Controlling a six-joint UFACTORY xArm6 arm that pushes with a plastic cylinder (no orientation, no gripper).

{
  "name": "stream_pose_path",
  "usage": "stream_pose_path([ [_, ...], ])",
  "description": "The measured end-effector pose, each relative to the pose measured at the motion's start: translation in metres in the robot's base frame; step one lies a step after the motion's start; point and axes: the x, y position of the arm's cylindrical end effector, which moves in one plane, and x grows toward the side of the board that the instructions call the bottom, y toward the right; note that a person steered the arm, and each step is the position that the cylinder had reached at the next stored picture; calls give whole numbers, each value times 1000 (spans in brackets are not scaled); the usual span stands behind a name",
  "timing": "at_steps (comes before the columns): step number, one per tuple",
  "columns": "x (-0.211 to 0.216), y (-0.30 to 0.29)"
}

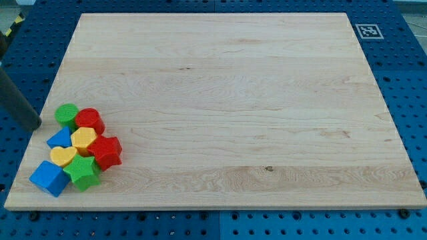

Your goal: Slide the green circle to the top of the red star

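Light fell bright and even across the wooden board (227, 100), seemingly from overhead, with the grain crisp and no blown-out glare. The clustered blocks cast only short, soft shadows at their bases; the red star (107, 152) and the blue cube (48, 177) showed darker side faces and lighter tops. The green circle (66, 115) looked sharp-edged. The dark rod at the view's left was slightly blurred, its tip (37, 124) less distinct. The blue perforated table (400, 80) looked saturated. The board's edges appeared straight.
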Motion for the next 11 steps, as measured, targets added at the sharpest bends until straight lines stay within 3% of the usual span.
stream_pose_path([
  [7,-16,15],
  [11,-16,87],
])
